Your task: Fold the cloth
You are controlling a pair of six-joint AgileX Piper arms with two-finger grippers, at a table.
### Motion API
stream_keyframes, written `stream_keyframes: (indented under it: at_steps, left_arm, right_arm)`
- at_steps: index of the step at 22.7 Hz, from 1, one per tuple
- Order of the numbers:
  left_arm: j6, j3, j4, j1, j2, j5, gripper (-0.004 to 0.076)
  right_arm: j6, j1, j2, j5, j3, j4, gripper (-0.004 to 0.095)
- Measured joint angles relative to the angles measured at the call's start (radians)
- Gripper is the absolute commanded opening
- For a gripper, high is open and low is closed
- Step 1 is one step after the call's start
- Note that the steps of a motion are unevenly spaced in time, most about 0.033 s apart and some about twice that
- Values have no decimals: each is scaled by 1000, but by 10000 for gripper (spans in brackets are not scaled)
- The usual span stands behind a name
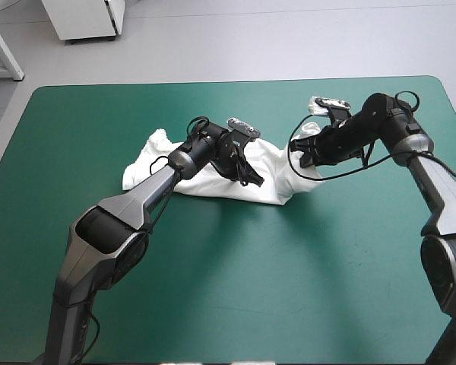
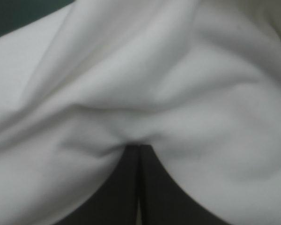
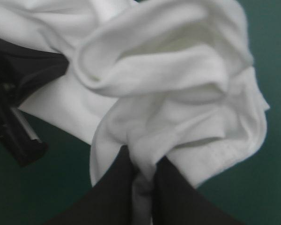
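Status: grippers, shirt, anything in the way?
Left gripper shut on nothing. Right gripper shut on the T-shirt. T-shirt crumpled on the teal-green cover, not yet folded. No obstruction seen.

Both arms are reaching inward and low; left gripper is shut on nothing and right gripper is pinching the T-shirt.

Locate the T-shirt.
High view: the T-shirt lies crumpled near the middle of the teal-green cover, held by the right gripper.
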Motion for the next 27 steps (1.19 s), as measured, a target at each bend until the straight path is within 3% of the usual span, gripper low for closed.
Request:
stream_keyframes:
  at_steps: [17,21,24,27]
  left_arm:
    - [0,0,1,0,0,1,-22]
    - [-99,14,69,8,-26,75,-22]
    - [-116,149,105,56,-154,129,-22]
    - [-123,389,118,86,-395,131,-22]
  right_arm:
    - [24,114,-38,52,-226,0,-16]
    - [25,117,-38,52,-226,-24,-16]
    - [26,117,-38,50,-226,-29,-16]
    - [20,117,-38,42,-227,-11,-16]
